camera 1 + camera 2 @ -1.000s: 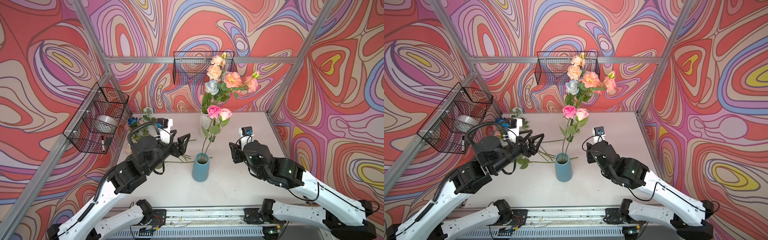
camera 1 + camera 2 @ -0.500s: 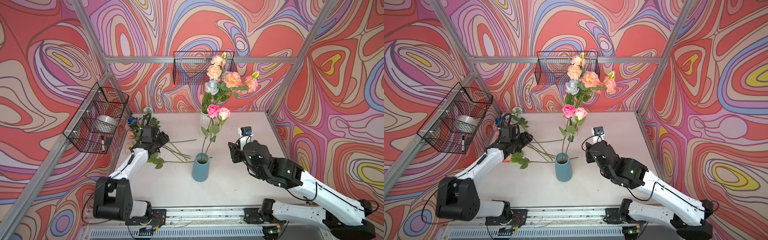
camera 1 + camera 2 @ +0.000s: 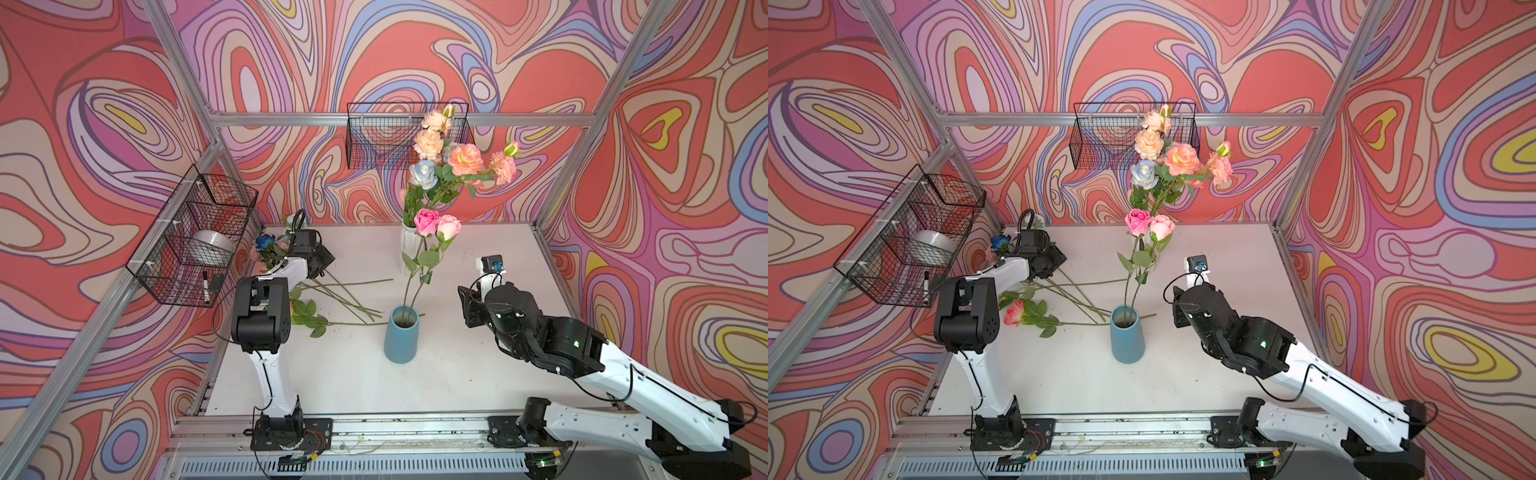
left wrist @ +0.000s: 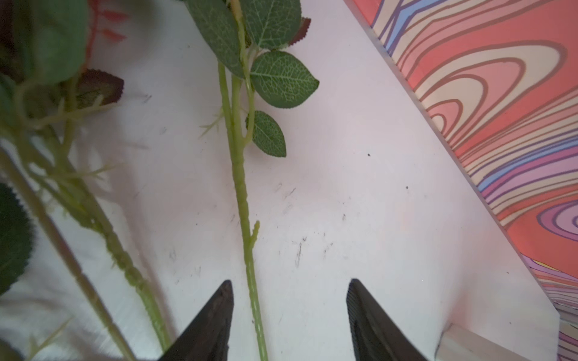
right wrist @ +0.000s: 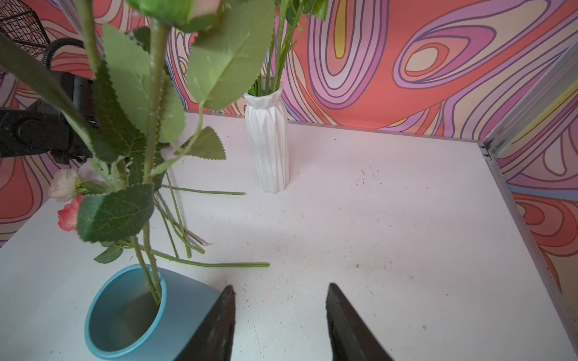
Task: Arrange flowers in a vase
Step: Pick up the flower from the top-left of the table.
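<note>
Your left gripper [image 4: 289, 300] is low over the loose flowers [image 3: 340, 293] on the left rear part of the white table [image 3: 478, 332]. Its jaws stand apart. One green stem [image 4: 242, 193] runs between them, close beside one finger, and lies flat on the table surface; it is not clamped.

The loose flowers lie flat with their stems crossing. In both top views, their heads point toward the left wall. Among them are a deep blue rose [image 3: 264, 241] and a pink rose [image 3: 1015, 311].

Your right gripper [image 5: 280, 309] is near the blue vase [image 3: 400, 340], on its right side. Its jaws stand apart with nothing between them.

The blue vase stands upright near the middle of the table and holds two pink roses [image 3: 436, 222] on long leafy stems. The white vase [image 5: 269, 147] stands upright behind it, near the back wall. It holds a bunch of peach, pink and pale blue roses [image 3: 451, 158].
</note>
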Robot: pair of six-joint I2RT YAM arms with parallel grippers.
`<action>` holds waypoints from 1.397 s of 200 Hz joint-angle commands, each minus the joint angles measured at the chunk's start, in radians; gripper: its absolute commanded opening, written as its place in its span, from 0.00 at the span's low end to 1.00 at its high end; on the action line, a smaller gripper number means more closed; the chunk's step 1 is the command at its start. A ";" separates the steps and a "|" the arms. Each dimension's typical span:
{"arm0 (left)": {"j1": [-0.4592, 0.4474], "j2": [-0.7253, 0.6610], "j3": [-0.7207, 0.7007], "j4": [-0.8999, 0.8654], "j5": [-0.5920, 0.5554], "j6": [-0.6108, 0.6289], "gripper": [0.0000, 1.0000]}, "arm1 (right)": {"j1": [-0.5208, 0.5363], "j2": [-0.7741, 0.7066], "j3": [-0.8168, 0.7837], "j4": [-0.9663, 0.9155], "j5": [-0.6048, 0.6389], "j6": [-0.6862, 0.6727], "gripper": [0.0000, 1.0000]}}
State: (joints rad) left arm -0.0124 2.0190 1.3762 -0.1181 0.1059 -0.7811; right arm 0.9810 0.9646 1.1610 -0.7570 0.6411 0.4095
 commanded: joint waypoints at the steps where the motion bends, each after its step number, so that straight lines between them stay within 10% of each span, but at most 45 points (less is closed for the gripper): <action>1: 0.002 0.052 0.043 -0.063 -0.048 0.010 0.57 | -0.006 -0.006 0.015 -0.019 0.028 0.003 0.48; 39: 0.003 0.129 0.109 -0.102 -0.074 0.027 0.46 | -0.005 0.019 0.024 -0.018 0.029 -0.001 0.48; 88: 0.003 0.101 0.092 -0.025 -0.052 0.013 0.00 | -0.005 0.022 0.031 -0.033 0.038 0.003 0.48; 185: -0.104 -0.528 0.007 0.023 -0.092 0.210 0.00 | -0.007 0.022 0.041 -0.020 0.035 -0.001 0.47; 279: -0.596 -1.026 -0.013 -0.108 -0.204 0.505 0.00 | -0.007 0.033 0.049 0.003 0.019 -0.009 0.49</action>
State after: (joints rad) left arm -0.5171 1.0180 1.3590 -0.2043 -0.0624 -0.3679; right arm 0.9802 0.9932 1.1812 -0.7719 0.6632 0.4080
